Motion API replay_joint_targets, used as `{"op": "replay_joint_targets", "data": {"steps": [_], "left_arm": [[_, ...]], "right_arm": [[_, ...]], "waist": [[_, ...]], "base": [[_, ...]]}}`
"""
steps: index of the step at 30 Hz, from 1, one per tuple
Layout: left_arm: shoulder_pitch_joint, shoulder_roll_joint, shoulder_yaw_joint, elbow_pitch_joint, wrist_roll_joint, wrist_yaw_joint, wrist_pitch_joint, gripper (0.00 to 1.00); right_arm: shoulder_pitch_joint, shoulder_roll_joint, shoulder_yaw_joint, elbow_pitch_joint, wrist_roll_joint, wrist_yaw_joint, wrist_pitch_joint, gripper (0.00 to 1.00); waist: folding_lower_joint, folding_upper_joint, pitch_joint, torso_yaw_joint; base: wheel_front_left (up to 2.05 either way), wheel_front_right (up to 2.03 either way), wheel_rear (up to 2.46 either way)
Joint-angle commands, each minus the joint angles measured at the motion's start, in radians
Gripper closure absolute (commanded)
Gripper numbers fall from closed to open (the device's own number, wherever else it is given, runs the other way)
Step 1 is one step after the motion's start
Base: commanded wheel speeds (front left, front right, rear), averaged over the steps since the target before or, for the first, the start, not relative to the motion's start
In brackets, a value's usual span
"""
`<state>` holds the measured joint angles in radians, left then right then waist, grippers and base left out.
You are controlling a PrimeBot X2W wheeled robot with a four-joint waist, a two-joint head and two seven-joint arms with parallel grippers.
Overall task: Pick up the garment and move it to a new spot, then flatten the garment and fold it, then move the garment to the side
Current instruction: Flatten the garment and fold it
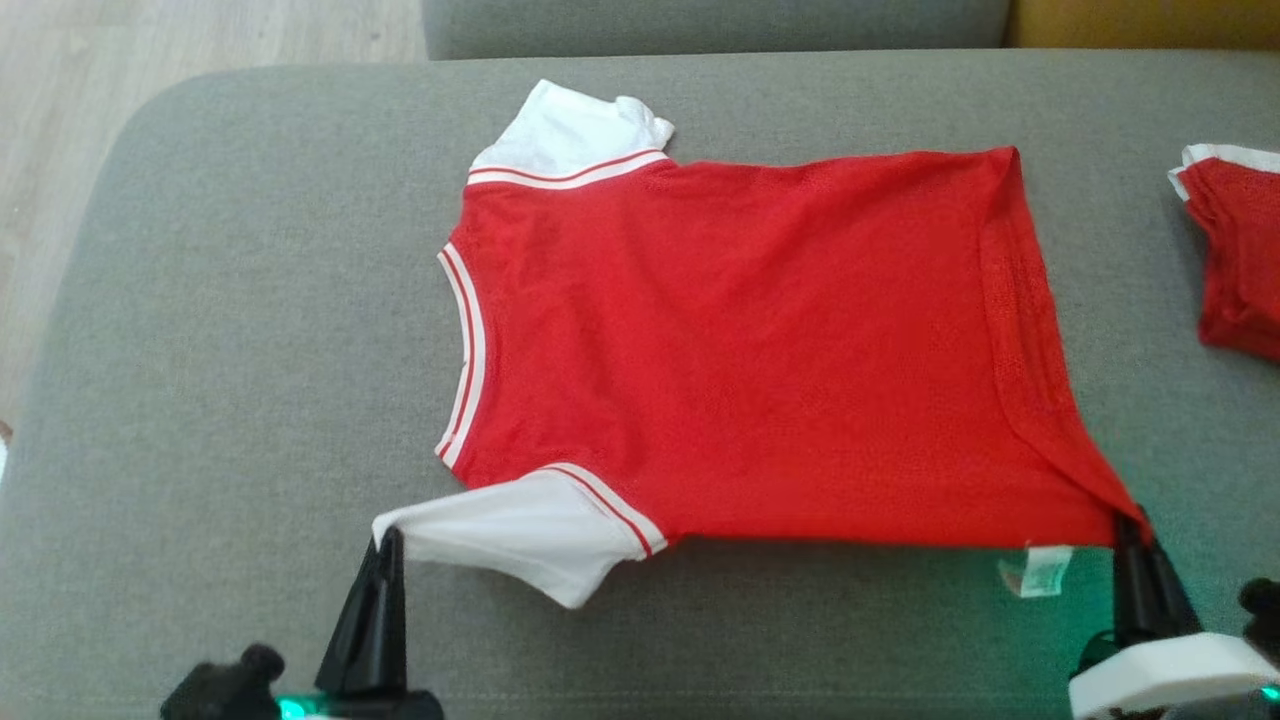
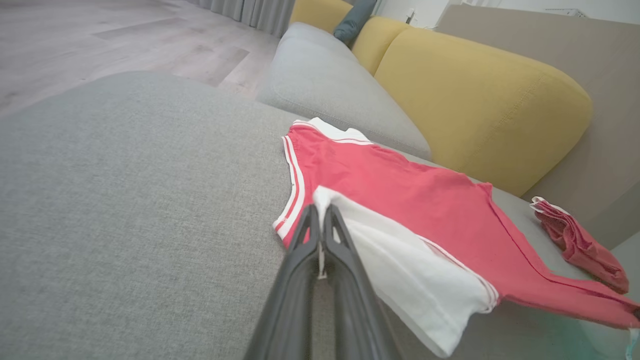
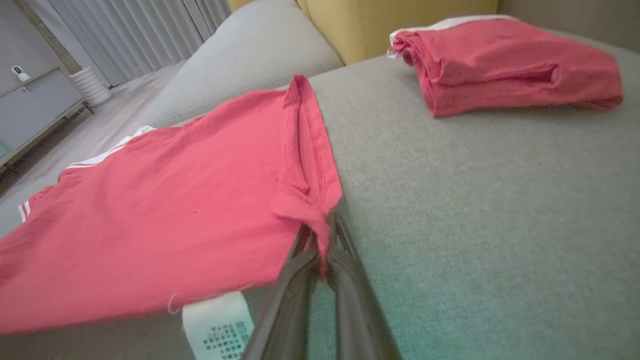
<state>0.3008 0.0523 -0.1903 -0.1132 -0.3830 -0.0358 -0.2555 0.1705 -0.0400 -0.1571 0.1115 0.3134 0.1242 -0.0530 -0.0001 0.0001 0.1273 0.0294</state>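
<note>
Garment [image 1: 740, 350] spread plain red side up on grey cushion [image 1: 250, 400], neck toward robot's left. Left gripper [image 1: 388, 540] clamped on tip of near white sleeve [image 1: 510, 535]; right gripper [image 1: 1130, 525] clamped on near hem corner, care label [image 1: 1040, 572] just beside. Folded red piece [image 1: 1235, 260] lies apart, far right.

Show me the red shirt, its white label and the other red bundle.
Red shirt [image 1: 740, 340], head view, middle of its red body.
White label [image 3: 217, 325], right wrist view, its printed face.
Red bundle [image 3: 500, 70], right wrist view, its top fold.

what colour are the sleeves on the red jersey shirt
White sleeves with red-striped trim, best in the head view.
</note>
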Motion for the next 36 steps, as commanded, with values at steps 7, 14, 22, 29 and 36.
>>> {"op": "replay_joint_targets", "data": {"steps": [7,14,22,29,36], "left_arm": [[-0.145,-0.002,0.008,0.08,-0.01,-0.014,-0.006,1.0],[-0.298,-0.002,0.007,0.156,0.001,-0.025,-0.006,1.0],[-0.524,0.003,0.002,0.343,0.017,-0.04,-0.005,1.0],[-0.692,0.002,0.006,0.498,0.041,-0.05,-0.006,1.0],[-0.756,-0.001,0.025,0.545,0.064,-0.049,-0.006,0.37]], "right_arm": [[-0.089,-0.01,0.037,0.085,0.007,0.007,0.0,1.0],[-0.171,-0.01,0.042,0.114,-0.004,0.007,-0.015,1.0],[-0.338,-0.01,0.02,0.187,-0.048,0.007,0.006,1.0],[-0.47,-0.01,0.025,0.33,-0.085,0.007,-0.008,1.0],[-0.537,-0.01,0.029,0.413,-0.096,0.007,-0.059,0.0]], "waist": [[0.0001,-0.0001,0.024,-0.005],[0.0001,-0.0001,0.042,-0.014],[0.0001,-0.0001,0.092,-0.028],[0.0001,-0.0001,0.131,-0.026],[0.0001,-0.0001,0.132,-0.033]], "base": [[0.0,0.0,0.0],[0.0,0.0,0.0],[0.0,0.0,0.0],[0.0,0.0,0.0],[0.0,0.0,0.0]]}}
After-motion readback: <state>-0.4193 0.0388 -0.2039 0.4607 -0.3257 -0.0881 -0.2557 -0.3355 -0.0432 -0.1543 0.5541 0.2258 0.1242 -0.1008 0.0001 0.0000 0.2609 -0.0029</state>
